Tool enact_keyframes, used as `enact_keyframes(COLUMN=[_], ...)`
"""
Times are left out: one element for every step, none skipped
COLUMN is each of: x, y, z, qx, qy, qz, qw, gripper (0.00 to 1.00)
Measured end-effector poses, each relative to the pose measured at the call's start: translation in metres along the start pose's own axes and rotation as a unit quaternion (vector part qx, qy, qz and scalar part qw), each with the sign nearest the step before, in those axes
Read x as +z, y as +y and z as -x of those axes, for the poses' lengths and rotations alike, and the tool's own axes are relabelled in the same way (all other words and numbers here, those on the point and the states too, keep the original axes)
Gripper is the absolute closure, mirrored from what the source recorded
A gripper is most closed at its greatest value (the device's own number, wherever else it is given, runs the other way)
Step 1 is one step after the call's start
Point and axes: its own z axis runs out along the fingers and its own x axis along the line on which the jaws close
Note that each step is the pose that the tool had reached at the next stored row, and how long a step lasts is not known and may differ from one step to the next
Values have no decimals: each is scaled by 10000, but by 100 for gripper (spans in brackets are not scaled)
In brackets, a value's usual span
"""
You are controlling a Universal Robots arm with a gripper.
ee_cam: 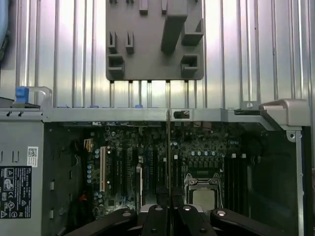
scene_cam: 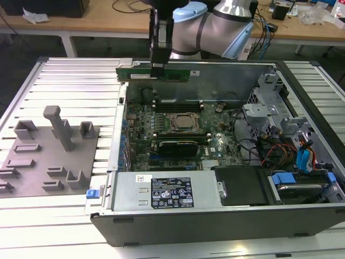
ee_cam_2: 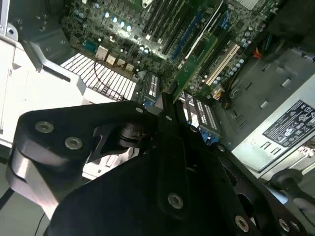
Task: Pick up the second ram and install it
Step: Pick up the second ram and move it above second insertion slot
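Nearest, the power supply (scene_cam: 167,191) runs along the near wall of the case (scene_cam: 215,221), with the grey fixture tray (scene_cam: 48,162) on the ribbed metal table (scene_cam: 75,81) at the exterior view's left. Behind it the motherboard (scene_cam: 141,129) lies face-up, processor socket (scene_cam: 183,123) mid-board. Above the open case the gripper (scene_cam: 157,69) is clamped on the second ram (scene_cam: 178,74), stick level, on edge and clear of the board, likely so its contacts face the slots; beyond are the arm (scene_cam: 232,21) and cluttered wooden benches (scene_cam: 97,16).
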Motion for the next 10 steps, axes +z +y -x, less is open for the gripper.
enact_keyframes(x=[-2, -4, -6, -8, -12, -16, -20, -23, -24, -28], y=[-36, -65, -100, -134, -184, -249, -324, -362, -389, -443], z=[0, 0, 0, 0, 0, 0, 0, 0, 0, 1], qx=[0, 0, -1, 0, 0, -1, 0, 0, 0, 1], qy=[0, 0, 0, 0, 0, 0, 0, 0, 0, 0], qz=[1, 2, 3, 4, 6, 8, 11, 12, 13, 15], qw=[10000, 10000, 10000, 10000, 10000, 10000, 10000, 10000, 10000, 10000], gripper=[87, 87, 87, 87, 87, 87, 87, 87, 87, 87])
